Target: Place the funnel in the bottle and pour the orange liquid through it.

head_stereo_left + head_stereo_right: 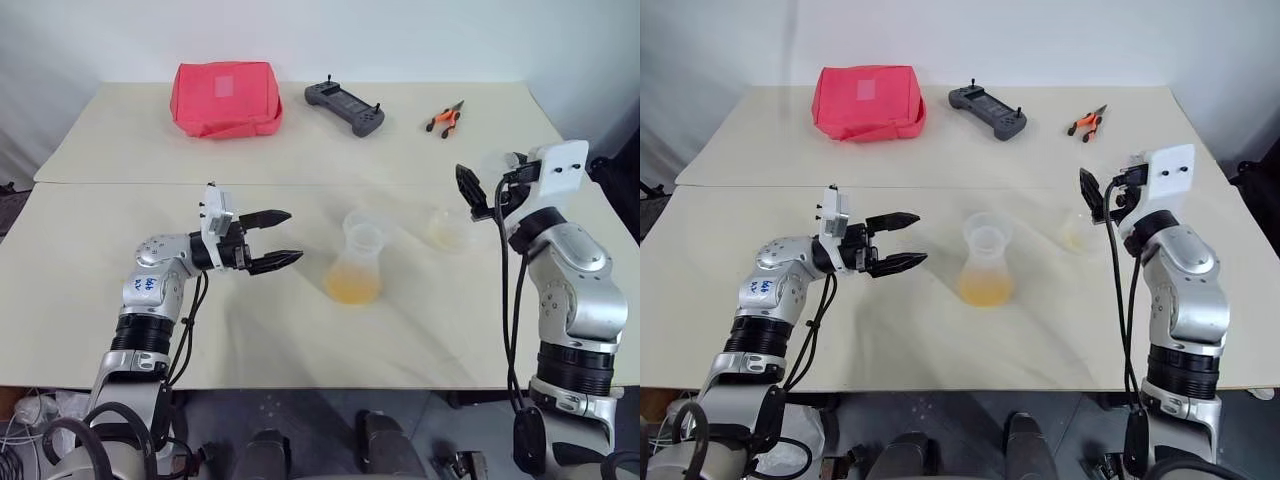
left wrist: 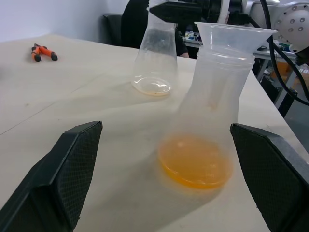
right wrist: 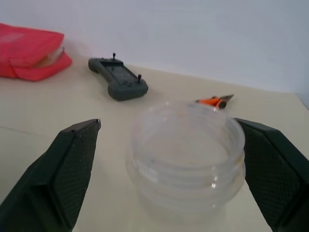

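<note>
The bottle (image 1: 354, 265) stands upright mid-table with the orange liquid (image 1: 352, 288) pooled in its base. The clear funnel (image 1: 363, 231) sits in its neck. My left gripper (image 1: 293, 236) is open, level with the bottle and a short way to its left, touching nothing; in the left wrist view its fingers (image 2: 72, 164) frame the bottle (image 2: 217, 101). My right gripper (image 3: 166, 123) is open, its fingers standing apart on either side of the ribbed neck of a second clear flask (image 3: 186, 154).
The second flask (image 1: 448, 228) stands right of the bottle with only a thin orange film in its base. At the back of the table (image 1: 120, 300) lie a red pouch (image 1: 226, 98), a grey controller (image 1: 345, 108) and orange-handled pliers (image 1: 446, 119).
</note>
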Tool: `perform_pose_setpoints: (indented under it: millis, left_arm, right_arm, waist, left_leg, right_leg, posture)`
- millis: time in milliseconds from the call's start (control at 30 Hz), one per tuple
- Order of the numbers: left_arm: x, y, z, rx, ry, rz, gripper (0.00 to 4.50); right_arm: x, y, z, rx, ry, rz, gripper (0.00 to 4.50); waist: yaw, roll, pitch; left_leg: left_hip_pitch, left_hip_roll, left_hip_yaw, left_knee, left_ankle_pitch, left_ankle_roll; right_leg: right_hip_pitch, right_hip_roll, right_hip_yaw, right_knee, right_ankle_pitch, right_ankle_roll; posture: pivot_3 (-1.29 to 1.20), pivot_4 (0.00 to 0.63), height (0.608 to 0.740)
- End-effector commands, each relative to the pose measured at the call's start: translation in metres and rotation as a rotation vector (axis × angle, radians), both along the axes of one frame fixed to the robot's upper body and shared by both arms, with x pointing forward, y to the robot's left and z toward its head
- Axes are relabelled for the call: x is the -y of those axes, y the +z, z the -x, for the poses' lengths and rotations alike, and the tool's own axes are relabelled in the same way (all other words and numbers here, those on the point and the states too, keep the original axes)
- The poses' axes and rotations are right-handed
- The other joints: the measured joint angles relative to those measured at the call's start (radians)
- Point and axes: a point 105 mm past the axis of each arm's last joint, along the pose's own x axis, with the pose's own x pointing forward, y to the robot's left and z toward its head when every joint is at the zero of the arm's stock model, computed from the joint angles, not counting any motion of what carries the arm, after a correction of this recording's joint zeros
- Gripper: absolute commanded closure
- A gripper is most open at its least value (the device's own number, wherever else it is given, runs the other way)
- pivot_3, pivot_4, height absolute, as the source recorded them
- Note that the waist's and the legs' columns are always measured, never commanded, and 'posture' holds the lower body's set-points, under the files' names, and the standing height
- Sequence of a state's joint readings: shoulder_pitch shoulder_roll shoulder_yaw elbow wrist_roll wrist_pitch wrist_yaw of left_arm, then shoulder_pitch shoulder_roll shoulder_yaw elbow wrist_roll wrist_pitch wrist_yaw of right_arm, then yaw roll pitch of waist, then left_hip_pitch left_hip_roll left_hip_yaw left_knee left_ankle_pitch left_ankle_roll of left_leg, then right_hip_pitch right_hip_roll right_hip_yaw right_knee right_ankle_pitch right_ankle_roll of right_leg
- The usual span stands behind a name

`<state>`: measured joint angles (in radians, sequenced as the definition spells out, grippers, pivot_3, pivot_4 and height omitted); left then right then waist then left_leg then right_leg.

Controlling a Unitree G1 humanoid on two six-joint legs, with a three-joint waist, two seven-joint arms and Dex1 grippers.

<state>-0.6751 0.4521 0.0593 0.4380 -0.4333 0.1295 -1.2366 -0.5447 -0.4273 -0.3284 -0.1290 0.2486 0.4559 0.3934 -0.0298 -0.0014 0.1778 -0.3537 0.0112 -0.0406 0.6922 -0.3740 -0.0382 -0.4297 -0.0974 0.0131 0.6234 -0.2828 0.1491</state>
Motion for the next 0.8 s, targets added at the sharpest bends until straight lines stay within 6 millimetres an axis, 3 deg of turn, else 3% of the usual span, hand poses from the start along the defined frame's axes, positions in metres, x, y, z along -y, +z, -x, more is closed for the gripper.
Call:
perform_pose_setpoints:
  millis: [33, 167, 267, 467, 633, 800]
  left_arm:
    - [0.0, 0.011, 0.003, 0.051, -0.022, 0.021, 0.0]
    - [0.0, 0.012, 0.006, 0.05, -0.038, 0.027, 0.0]
    - [-0.005, 0.009, 0.01, 0.044, -0.057, 0.01, 0.0]
    - [-0.026, -0.003, 0.025, -0.002, -0.1, -0.067, 0.0]
    - [-0.047, -0.016, 0.029, -0.05, -0.054, -0.122, 0.0]
    - [-0.054, -0.02, 0.036, -0.056, -0.032, -0.11, 0.0]
  right_arm:
    - [0.004, 0.036, 0.01, 0.128, 0.027, 0.015, 0.06]
    - [-0.009, 0.054, 0.024, 0.145, 0.179, 0.047, 0.06]
    - [-0.019, 0.049, 0.05, 0.102, 0.349, 0.143, 0.06]
    - [-0.014, -0.006, 0.117, -0.171, 0.654, 0.286, 0.06]
    - [0.005, -0.052, 0.139, -0.332, 0.678, 0.313, 0.06]
    - [0.008, -0.076, 0.147, -0.373, 0.68, 0.274, 0.06]
  waist:
    - [0.0, 0.0, 0.0]
    - [0.002, 0.0, 0.0]
    - [0.006, 0.0, 0.0]
    - [0.012, 0.0, 0.0]
    - [0.016, -0.001, 0.0]
    - [0.024, -0.001, 0.0]
  left_leg:
    - [0.0, 0.0, 0.0, 0.0, 0.0, 0.0]
    - [0.0, 0.0, 0.0, 0.0, 0.0, 0.0]
    - [-0.001, 0.0, 0.0, 0.0, 0.0, 0.0]
    - [-0.001, 0.0, -0.001, -0.003, -0.001, 0.002]
    - [0.001, 0.001, 0.002, -0.002, -0.002, 0.003]
    - [0.002, 0.001, 0.002, -0.001, -0.001, 0.002]
  right_leg:
    - [0.0, 0.0, 0.0, 0.0, 0.0, 0.0]
    - [0.0, 0.0, 0.0, 0.0, 0.0, 0.0]
    - [0.0, 0.0, 0.0, -0.002, 0.0, 0.0]
    - [0.001, 0.0, -0.002, -0.005, 0.0, 0.0]
    - [0.003, 0.0, -0.001, -0.005, 0.0, 0.001]
    - [0.003, 0.0, -0.001, -0.003, 0.0, 0.001]
  posture:
    - [0.0, 0.15, 0.74]
    - [0.0, 0.15, 0.74]
    - [0.0, 0.15, 0.74]
    - [0.0, 0.15, 0.74]
    - [0.0, 0.15, 0.74]
    - [0.0, 0.15, 0.74]
